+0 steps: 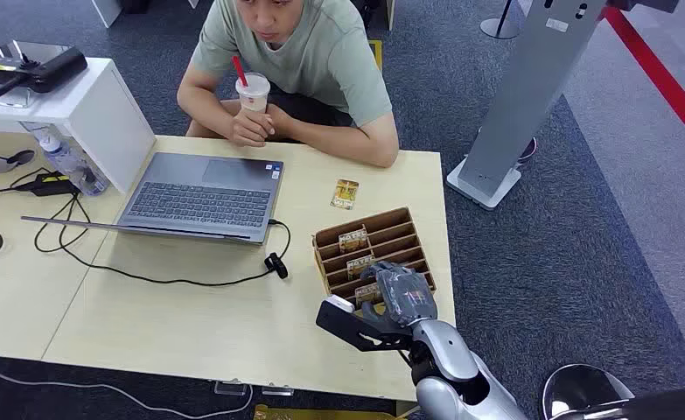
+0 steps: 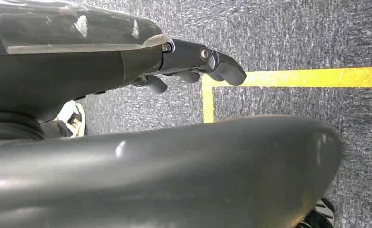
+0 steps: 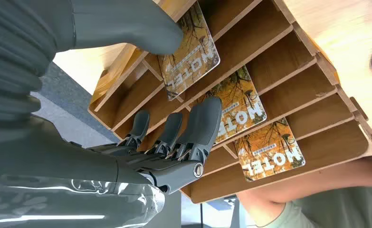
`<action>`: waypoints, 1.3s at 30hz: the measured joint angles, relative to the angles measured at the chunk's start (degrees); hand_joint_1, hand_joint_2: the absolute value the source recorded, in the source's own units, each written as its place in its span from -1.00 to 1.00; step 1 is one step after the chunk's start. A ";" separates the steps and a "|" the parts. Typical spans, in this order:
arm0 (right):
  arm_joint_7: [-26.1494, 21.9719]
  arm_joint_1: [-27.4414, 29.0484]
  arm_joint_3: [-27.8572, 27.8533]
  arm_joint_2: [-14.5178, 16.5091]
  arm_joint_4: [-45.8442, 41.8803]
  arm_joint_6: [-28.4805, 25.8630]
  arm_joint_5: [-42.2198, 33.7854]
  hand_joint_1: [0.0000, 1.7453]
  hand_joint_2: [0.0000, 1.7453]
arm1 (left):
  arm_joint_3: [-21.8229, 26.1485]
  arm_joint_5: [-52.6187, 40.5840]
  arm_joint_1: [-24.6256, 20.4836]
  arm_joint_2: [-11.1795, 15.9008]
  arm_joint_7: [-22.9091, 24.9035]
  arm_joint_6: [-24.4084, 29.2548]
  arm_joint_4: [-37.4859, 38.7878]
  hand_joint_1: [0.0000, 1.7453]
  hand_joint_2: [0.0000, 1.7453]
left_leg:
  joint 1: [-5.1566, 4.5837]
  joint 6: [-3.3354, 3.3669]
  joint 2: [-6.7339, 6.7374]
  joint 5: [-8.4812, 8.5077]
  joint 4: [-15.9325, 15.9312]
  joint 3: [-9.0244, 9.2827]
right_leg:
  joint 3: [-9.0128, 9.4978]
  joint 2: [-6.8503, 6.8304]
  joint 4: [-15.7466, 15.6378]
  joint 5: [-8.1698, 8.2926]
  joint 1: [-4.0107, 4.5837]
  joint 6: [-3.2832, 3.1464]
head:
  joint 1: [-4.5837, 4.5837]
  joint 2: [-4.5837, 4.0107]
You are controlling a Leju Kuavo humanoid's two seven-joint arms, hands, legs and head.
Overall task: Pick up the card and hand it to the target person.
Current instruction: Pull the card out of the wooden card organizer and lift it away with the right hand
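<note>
Right hand (image 3: 165,137), fingers spread and holding nothing, hovers at rack (image 3: 317,80) of 3 "HOTEL" cards (image 3: 191,54).

Orange card (image 1: 345,193) — flat on table (image 1: 190,306)

Silver, glossy forearm casing ending in a grey ribbed wrist cover, then a right robot hand (image 3: 174,142) with thick grey thumb, darker fingers and small screws at the joints.

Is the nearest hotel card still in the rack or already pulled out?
In the rack. The nearest card sits in its slot of the wooden rack; the right hand has its thumb over it, not gripping.
</note>
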 joint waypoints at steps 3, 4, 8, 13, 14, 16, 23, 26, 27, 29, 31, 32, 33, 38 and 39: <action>0.00 0.00 0.00 0.02 0.26 0.00 -0.19 -0.12 1.00 | 0.00 0.03 0.00 0.00 0.00 0.00 0.00 -1.00 -1.00 | 0.00 0.00 0.00 0.00 0.00 0.00 | 0.00 0.00 0.00 0.00 0.00 0.00 | 0.00 0.00; 0.00 0.00 0.00 0.03 0.36 0.00 -0.25 -0.12 1.00 | 0.00 0.05 0.00 0.00 0.00 0.00 0.00 -1.00 -1.00 | 0.00 0.00 0.00 0.00 0.00 0.00 | 0.00 0.00 0.00 0.00 0.00 0.00 | -0.01 0.00; 0.00 0.01 0.00 0.04 0.50 0.00 -0.29 -0.11 1.00 | 0.00 0.08 0.01 0.00 0.00 0.00 0.00 -1.00 -1.00 | 0.00 0.00 0.00 0.00 0.00 0.00 | 0.00 0.00 0.00 0.00 0.00 0.00 | -0.01 0.00; 0.00 0.01 0.00 0.04 0.54 0.00 -0.39 -0.08 1.00 | 0.00 0.09 0.01 0.00 0.00 0.00 0.00 -1.00 -1.00 | 0.00 0.00 0.00 0.00 0.00 0.00 | 0.00 0.00 0.00 0.00 0.00 0.00 | -0.01 0.00; 0.00 0.01 0.00 0.04 0.54 0.00 -0.42 -0.08 1.00 | 0.00 0.09 0.01 0.00 0.00 0.00 0.00 -1.00 -1.00 | 0.00 0.00 0.00 0.00 0.00 0.00 | 0.00 0.00 0.00 0.00 0.00 0.00 | 0.00 0.00; 0.00 0.01 0.00 0.04 0.55 0.00 -0.46 -0.08 1.00 | 0.00 0.09 0.01 0.00 0.00 0.00 0.00 -1.00 -1.00 | 0.00 0.00 0.00 0.00 0.00 0.00 | 0.00 0.00 0.00 0.00 0.00 0.00 | 0.00 0.00; 0.00 0.01 -0.02 0.03 0.98 0.00 -0.65 -0.09 1.00 | 0.00 0.09 0.00 0.00 0.00 0.00 0.00 -1.00 -1.00 | 0.00 0.00 0.00 0.00 0.00 0.00 | 0.00 0.00 0.00 0.00 0.00 0.00 | -0.01 0.00; 0.00 0.01 -0.02 0.03 0.98 0.00 -0.67 -0.10 1.00 | 0.00 0.09 0.01 0.00 0.00 0.00 0.00 -1.00 -1.00 | 0.00 0.00 0.00 0.00 0.00 0.00 | 0.00 0.00 0.00 0.00 0.00 0.00 | -0.01 0.00; 0.01 0.01 -0.02 0.03 0.98 0.00 -0.69 -0.10 1.00 | 0.00 0.09 0.01 0.00 0.00 0.00 0.00 -1.00 -1.00 | 0.00 0.00 0.00 0.00 0.00 0.01 | 0.00 0.00 0.00 0.00 0.00 0.00 | -0.01 0.00; 0.02 0.01 -0.02 0.02 0.98 0.00 -0.75 -0.10 1.00 | 0.00 0.09 0.01 0.00 0.00 0.00 0.00 -1.00 -1.00 | 0.00 0.00 0.00 0.00 0.00 0.01 | 0.00 0.00 0.00 0.00 0.00 0.00 | -0.02 0.00; 0.04 0.01 -0.02 0.02 0.98 0.00 -0.78 -0.08 1.00 | 0.00 0.09 0.01 0.00 0.00 0.00 0.00 -1.00 -1.00 | 0.00 0.00 0.00 0.00 0.00 0.01 | 0.00 0.00 0.00 0.00 0.00 0.00 | -0.01 0.00; 0.04 0.01 -0.02 0.02 0.98 0.00 -0.79 -0.07 1.00 | 0.00 0.09 0.01 0.00 0.00 0.00 0.00 -1.00 -1.00 | 0.00 0.00 0.00 0.00 0.00 0.00 | 0.00 0.00 0.00 0.00 0.00 0.00 | -0.01 0.00; 0.04 0.01 -0.02 0.02 0.98 0.00 -0.79 -0.06 1.00 | 0.00 0.09 0.01 0.00 0.00 0.00 0.00 -1.00 -1.00 | 0.00 0.00 0.00 0.00 0.00 0.00 | 0.00 0.00 0.00 0.00 0.00 0.00 | 0.00 0.00; 0.04 0.01 -0.02 0.02 0.98 0.00 -0.81 0.00 1.00 | 0.00 0.09 0.01 0.00 0.02 0.00 0.00 -1.00 -1.00 | 0.00 0.00 0.00 0.00 0.00 0.00 | 0.00 0.00 0.00 0.00 0.00 0.00 | 0.00 0.00; 0.04 0.01 -0.02 0.02 0.98 0.00 -0.82 0.02 1.00 | 0.00 0.09 0.01 0.00 0.02 0.00 0.00 -1.00 -1.00 | 0.00 0.00 0.00 0.00 0.00 0.00 | 0.00 0.00 0.00 0.00 0.00 0.00 | 0.00 0.00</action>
